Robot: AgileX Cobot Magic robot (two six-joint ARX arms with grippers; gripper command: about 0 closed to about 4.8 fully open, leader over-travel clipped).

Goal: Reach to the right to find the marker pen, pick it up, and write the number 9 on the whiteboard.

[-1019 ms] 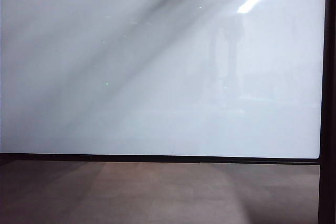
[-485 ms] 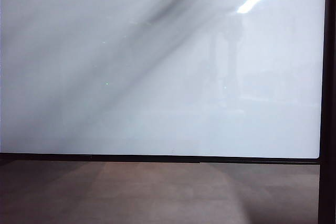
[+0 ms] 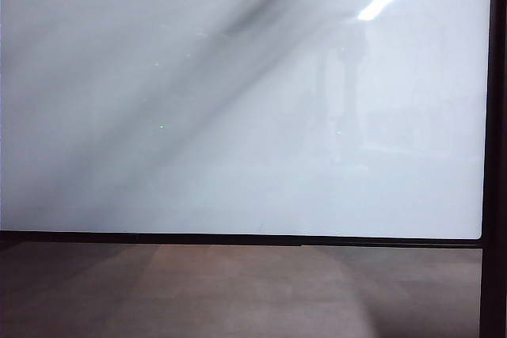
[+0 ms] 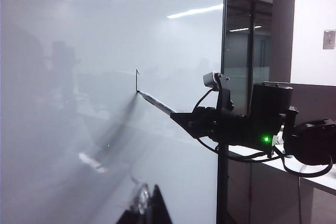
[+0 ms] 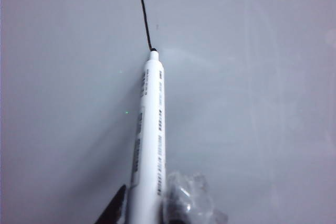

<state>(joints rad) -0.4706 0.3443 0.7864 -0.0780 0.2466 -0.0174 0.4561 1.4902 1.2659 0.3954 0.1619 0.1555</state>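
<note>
We find the right gripper pinching the white-barrelled marker pen, its tip on the glossy white whiteboard; the thin black stroke of the number 9 is only begun, and the next move calls for steady tip contact. The left gripper is parked low; we cannot tell its fingers' state.

A: What colours did the whiteboard show?

B: A glossy pale grey-white, crossed by a dark diagonal smear of shadow and a bright white light streak. Its frame was narrow and black, and the surface below was a dull brown.

A: And the marker pen?

B: White-barrelled, with lines of small black print along its length and a black tip. The stroke it touched was thin and black.

A: The grippers?

B: The right gripper, clamped on the pen, had a black finger and a clear, glassy pad. The left gripper looked the same: black with a translucent pad. The right arm's body was black, with a small green light.
</note>
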